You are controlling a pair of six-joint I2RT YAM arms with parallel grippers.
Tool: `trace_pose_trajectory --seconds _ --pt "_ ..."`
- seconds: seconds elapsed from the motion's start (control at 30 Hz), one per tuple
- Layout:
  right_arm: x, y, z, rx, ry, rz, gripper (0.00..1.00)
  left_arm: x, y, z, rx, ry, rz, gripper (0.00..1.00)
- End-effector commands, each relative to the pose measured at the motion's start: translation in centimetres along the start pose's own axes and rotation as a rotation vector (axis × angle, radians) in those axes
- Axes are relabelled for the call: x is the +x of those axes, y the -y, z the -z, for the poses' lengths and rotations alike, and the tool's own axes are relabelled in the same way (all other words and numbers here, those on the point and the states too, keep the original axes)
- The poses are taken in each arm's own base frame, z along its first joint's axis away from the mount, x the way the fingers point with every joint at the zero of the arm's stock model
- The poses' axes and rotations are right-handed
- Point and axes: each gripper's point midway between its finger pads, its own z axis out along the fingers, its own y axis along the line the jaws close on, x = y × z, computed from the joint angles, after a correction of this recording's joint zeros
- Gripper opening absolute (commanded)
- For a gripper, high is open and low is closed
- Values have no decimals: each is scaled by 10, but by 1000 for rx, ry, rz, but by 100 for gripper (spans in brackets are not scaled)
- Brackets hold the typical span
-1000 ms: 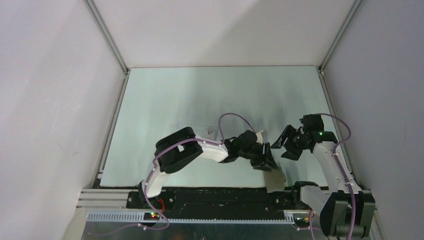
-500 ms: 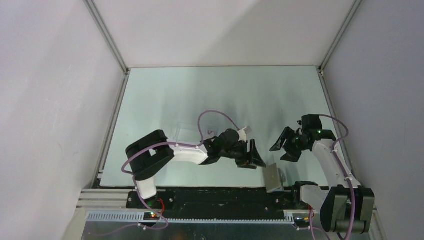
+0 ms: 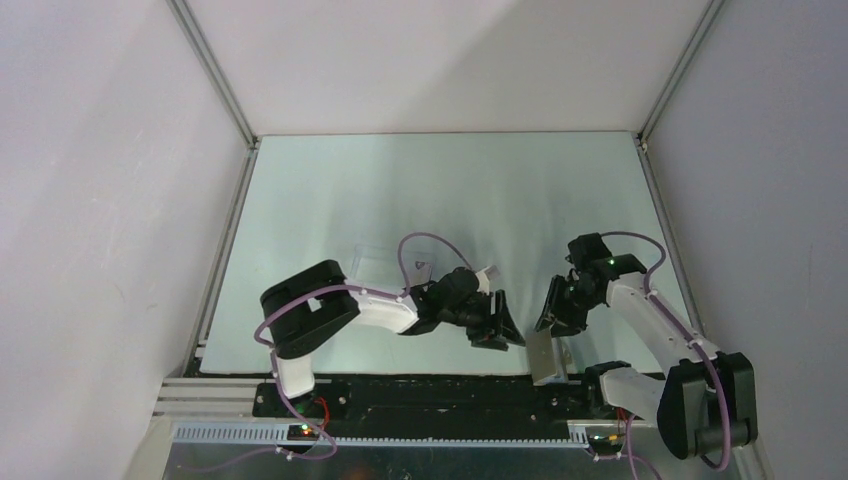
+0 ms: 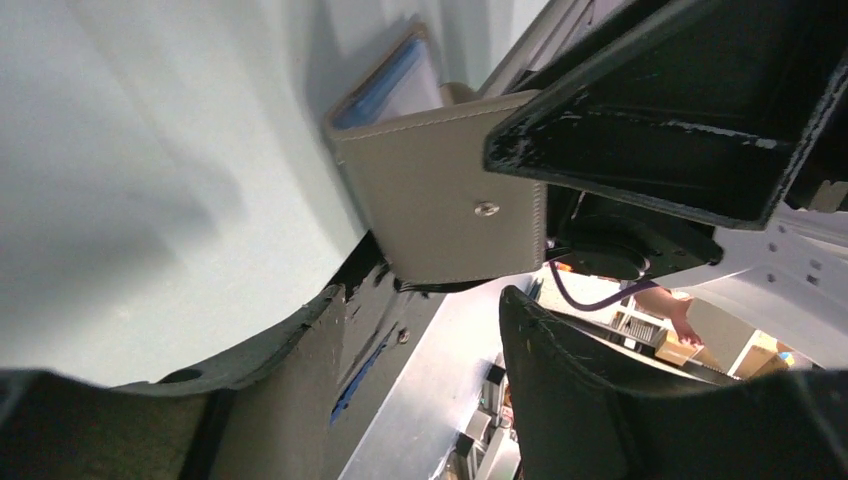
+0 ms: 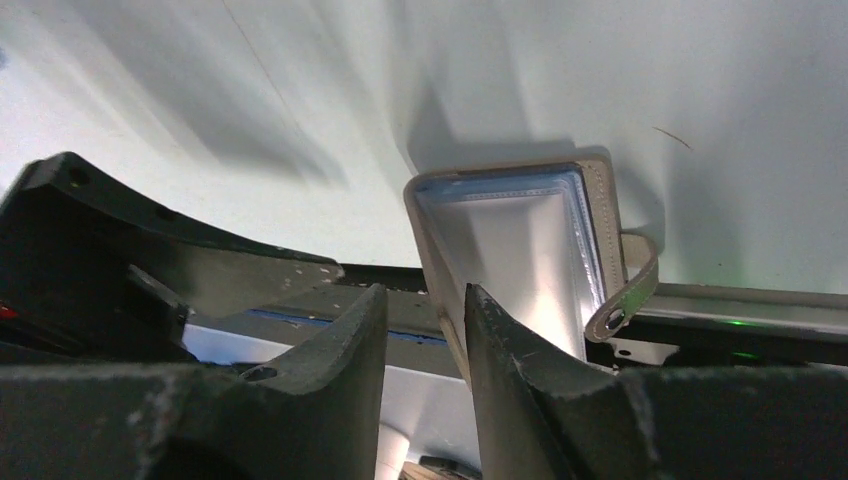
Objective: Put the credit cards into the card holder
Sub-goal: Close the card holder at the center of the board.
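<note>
The grey-brown card holder stands open at the table's near edge, partly over the rail. In the left wrist view it shows its snap and blue lining. In the right wrist view it shows a pale shiny inside and a hanging snap tab. My right gripper is open at it, one finger in front of the wallet's inside, the left flap's edge beside that finger. My left gripper is open and empty, just left of the wallet. A small pale card lies behind the left arm.
A clear plastic box lies faintly visible on the table left of the card. The black base rail runs along the near edge under the wallet. Grey walls close in the table on the left, right and back.
My left gripper has let go of the card holder and drawn back to the left. My right gripper has come down and left onto the card holder.
</note>
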Motion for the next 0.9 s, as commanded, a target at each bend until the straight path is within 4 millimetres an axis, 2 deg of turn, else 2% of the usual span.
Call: trace_pose_trajectory --seconds 0.0,0.17,0.3,0.33,0.37,0.47,0.5,0.53,0.57,0.6,0.63,0.67,0.83,0.87 --pt "2 4 3 63 -4 23 38 -6 0 16 11 38 -7 61" --pt "11 2 -4 76 -53 62 31 -16 -5 39 14 96 -11 61" --pt "17 -6 -13 43 -91 82 12 -34 -7 63 18 172 -16 60" --pt "19 -11 -14 23 -103 92 8 -33 -11 67 7 178 -20 59" --pt "17 -16 -16 4 -102 97 7 -39 -4 76 21 208 -34 59" --pt "20 -38 -18 -90 -125 118 2 -45 -1 96 -2 262 -71 59" --pt "17 -46 -19 -121 -115 121 1 -44 -7 101 -34 263 -76 60" --pt "19 -55 -17 -155 -124 134 1 -48 -1 108 -32 290 -95 60" --pt "14 -65 -17 -187 -108 138 1 -46 -7 112 -69 286 -102 60" --pt "18 -74 -16 -220 -123 156 0 -49 -2 119 -73 311 -116 60" --pt "14 -85 -16 -252 -109 160 0 -47 -9 122 -110 306 -121 60" --pt "18 -93 -16 -274 -121 179 0 -50 -5 128 -113 326 -133 61" --pt "15 -142 -19 -372 -126 237 0 -45 -18 141 -189 326 -135 61" --pt "18 -149 -25 -382 -142 253 0 -44 -20 143 -197 330 -134 61"
